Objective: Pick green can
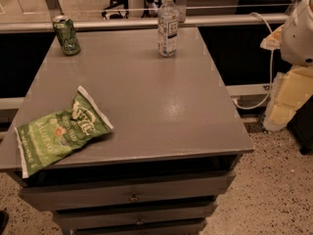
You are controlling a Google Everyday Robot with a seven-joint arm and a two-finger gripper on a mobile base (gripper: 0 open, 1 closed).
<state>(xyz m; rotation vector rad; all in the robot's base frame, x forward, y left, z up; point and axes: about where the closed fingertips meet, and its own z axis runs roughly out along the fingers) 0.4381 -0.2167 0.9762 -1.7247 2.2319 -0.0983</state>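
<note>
Grey table (161,106) is filling most of the frame, its top running from the metal rail (220,20) at the upper edge down to the front lip above the drawers (132,192).

The green can (66,35) is standing upright in the upper left of the frame, close to the table's far left corner and just in front of the rail. Nothing is touching it. Bare tabletop is lying open on its right and lower sides.

A clear water bottle (167,24) with a white cap is standing upright at the upper centre, near the far edge and well apart from the can.

A crinkled light-green chip bag (58,131) is lying flat at the lower left, its lower corner reaching the table's front left edge — well apart from the can, with open surface between them. The centre and right of the tabletop are carrying no objects.

A white rounded robot part (301,31) is showing at the upper right edge of the frame, off the table's right side. The gripper itself is sitting inside the frame — its jaws are open.

Right of the table, a white cable (270,67) is hanging beside the gripper's pale yellow fingers (293,94) over speckled floor (274,190).
</note>
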